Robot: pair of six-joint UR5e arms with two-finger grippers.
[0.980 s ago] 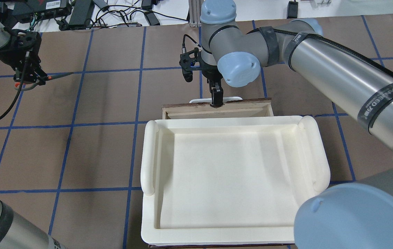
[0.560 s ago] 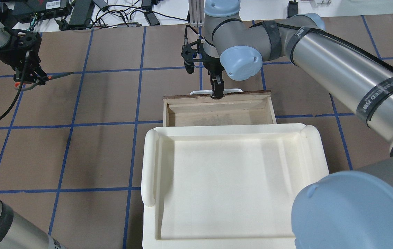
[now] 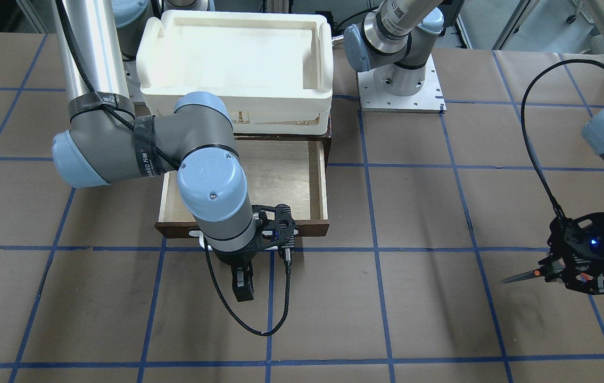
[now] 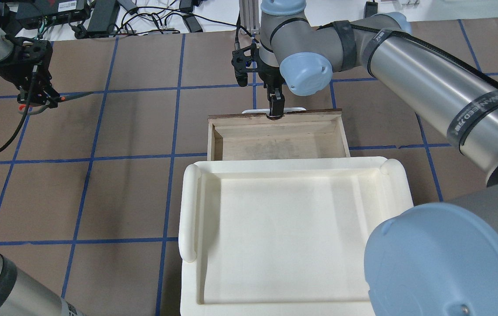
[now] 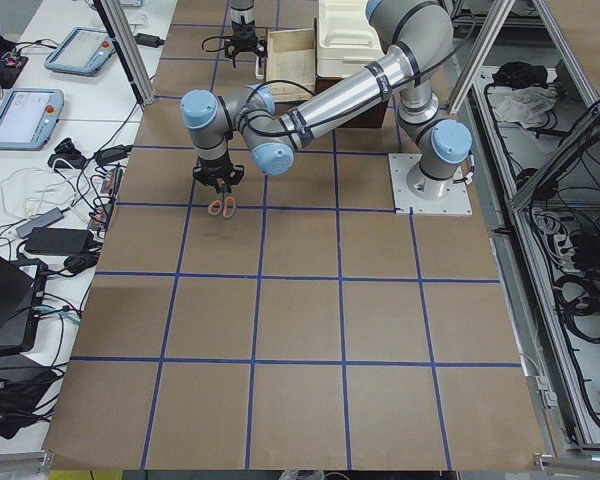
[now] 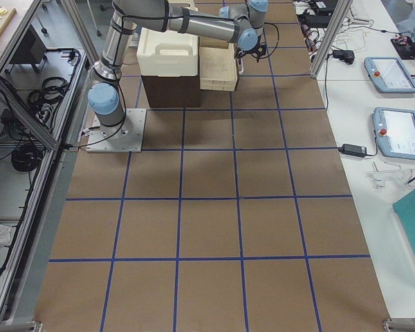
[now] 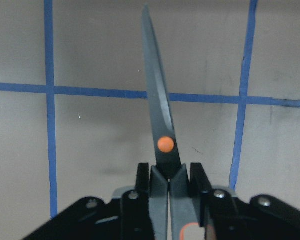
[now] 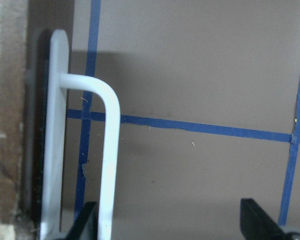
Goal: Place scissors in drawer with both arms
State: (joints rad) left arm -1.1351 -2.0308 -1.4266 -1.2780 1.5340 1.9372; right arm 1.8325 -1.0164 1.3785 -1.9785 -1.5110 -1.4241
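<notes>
Scissors (image 7: 160, 130) are clamped in the left hand (image 4: 42, 97), far left of the surface (image 4: 134, 197) in the overhead view. The fingers (image 7: 149, 187) pinch the shanks just below the orange pivot dot. Blades are closed and point right, toward the drawer's side of the scene. One orange-lined loop shows at the bottom edge of the left wrist view. The scissors are well apart from the drawer (image 4: 275, 145), over brown paper with blue tape lines.

The drawer is pulled out from under the cream tray (image 4: 189, 206), so its pale plywood floor and side walls show. The dark front edge is on the far side in the overhead view.

Right hand (image 4: 276, 109) is at the middle of the drawer front, by the white handle (image 8: 110, 150). It is released: in the right wrist view its two fingers stand wide apart. The handle bar runs down just beside one of them, and I cannot tell if they touch. The right arm (image 4: 428, 87) comes in from the right, over the tray's near right corner.
</notes>
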